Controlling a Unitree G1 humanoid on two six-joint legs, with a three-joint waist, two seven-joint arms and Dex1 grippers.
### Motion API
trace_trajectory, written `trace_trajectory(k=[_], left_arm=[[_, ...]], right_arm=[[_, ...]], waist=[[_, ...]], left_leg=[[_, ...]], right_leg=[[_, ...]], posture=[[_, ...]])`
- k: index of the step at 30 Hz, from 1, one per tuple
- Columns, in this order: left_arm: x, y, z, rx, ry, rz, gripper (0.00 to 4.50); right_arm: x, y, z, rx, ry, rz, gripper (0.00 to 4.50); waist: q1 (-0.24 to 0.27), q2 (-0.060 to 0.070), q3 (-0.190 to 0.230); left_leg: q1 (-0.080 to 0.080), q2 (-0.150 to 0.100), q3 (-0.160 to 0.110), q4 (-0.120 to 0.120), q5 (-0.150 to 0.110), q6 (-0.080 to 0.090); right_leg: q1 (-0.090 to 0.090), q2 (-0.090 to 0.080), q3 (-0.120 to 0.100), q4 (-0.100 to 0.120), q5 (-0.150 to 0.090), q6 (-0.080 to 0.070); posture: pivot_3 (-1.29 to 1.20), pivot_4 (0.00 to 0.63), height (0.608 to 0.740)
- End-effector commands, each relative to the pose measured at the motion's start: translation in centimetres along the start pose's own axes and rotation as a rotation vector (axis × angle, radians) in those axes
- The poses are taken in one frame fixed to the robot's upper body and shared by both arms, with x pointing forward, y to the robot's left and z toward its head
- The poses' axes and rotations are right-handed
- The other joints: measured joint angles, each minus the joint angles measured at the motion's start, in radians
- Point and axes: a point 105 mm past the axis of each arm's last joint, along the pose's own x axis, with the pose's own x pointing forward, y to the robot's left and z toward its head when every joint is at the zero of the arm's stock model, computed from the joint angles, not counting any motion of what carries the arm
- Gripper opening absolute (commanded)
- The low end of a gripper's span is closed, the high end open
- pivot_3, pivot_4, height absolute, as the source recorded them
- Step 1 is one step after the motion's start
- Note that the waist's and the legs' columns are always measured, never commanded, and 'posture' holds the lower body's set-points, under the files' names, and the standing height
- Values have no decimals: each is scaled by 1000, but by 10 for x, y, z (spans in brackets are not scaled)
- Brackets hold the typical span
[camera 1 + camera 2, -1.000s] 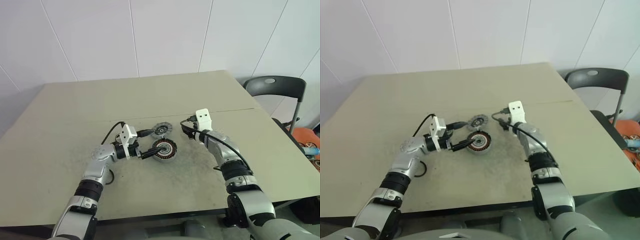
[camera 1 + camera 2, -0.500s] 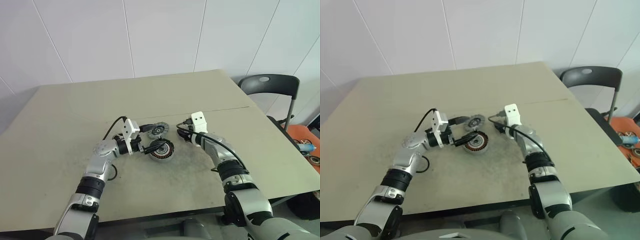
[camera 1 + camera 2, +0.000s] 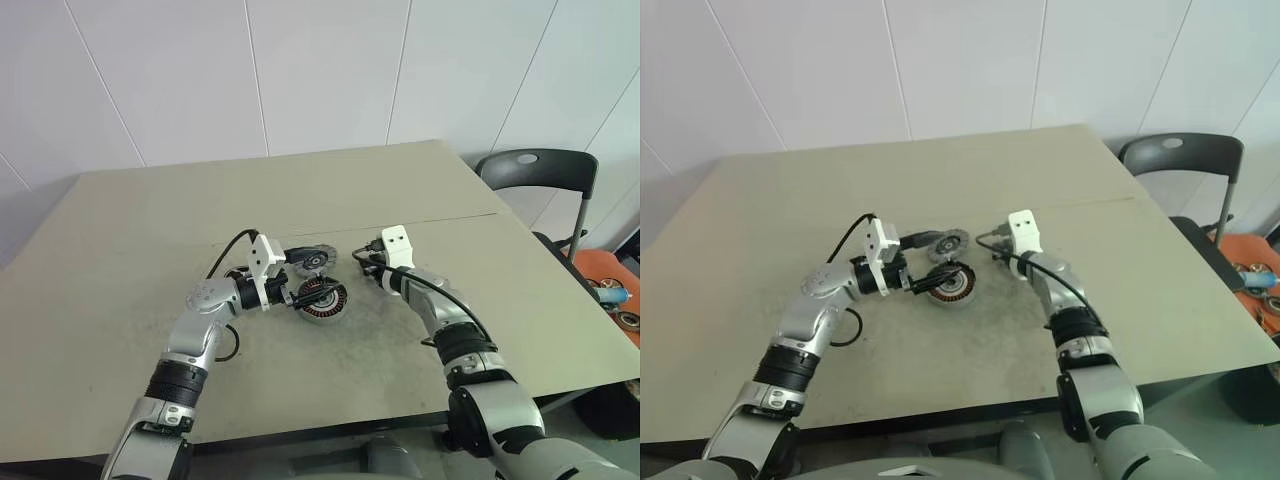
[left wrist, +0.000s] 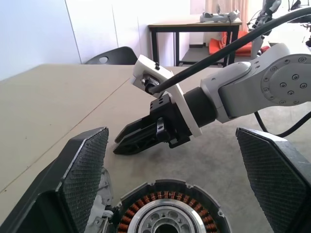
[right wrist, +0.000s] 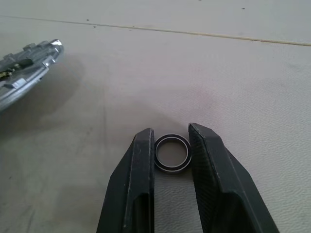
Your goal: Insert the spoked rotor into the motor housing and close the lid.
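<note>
While the right gripper [image 5: 171,145] sits with its fingers drawn in on either side of a small black ring [image 5: 171,153] lying on the table [image 3: 130,260], touching or nearly so, the rotor step is not yet begun. The left gripper [image 4: 170,160] stands wide open, the motor housing [image 4: 170,213] directly between and below its fingers. The spoked rotor [image 3: 318,258] lies just beyond the housing, with a left finger reaching over its edge. Judgement: ring pickup in hand; next comes a clean lift without the ring slipping. Versus a second ago: the right fingers have narrowed; left fingers unchanged, hand raised slightly over the housing.
</note>
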Motion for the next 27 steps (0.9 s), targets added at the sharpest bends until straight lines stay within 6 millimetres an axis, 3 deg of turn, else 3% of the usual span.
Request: trace_trajectory(k=[1,5,11,16,19,22,27], left_arm=[[0,8,10,43,-27,8,4500],[5,6,15,51,-34,6,4500],[6,1,32,52,-50,2,4500],[-19,16,41,61,-9,49,4500],[-41,37,42,47,24,78,4500],[-57,45,33,31,87,80,4500],[-67,47,10,45,158,95,4500]], right_arm=[[2,12,0,8,-5,36,668],[0,14,6,46,-55,52,668],[-14,16,41,87,-248,89,668],[-44,28,77,87,-397,222,668],[-54,41,76,34,-367,298,668],[-64,70,59,-96,-267,449,668],[-63,80,45,-192,-172,475,668]], waist=[[0,0,0],[1,0,0],[2,1,0],[4,1,1],[3,1,1],[5,2,1],[9,1,1]], left_leg=[[0,0,0,0,0,0],[0,0,0,0,0,0],[-1,0,0,0,0,0],[-1,0,-1,0,0,0],[-1,1,0,0,0,0],[-1,1,0,0,0,0],[-1,1,0,0,0,0]], right_leg=[[0,0,0,0,0,0],[0,0,0,0,0,0],[-1,0,0,0,0,0],[-1,0,0,0,0,0],[-1,1,0,0,0,0],[-1,2,0,0,0,0],[-1,1,0,0,0,0]], posture=[[0,0,740],[0,0,740],[0,0,740],[0,0,740],[0,0,740],[0,0,740],[0,0,740]])
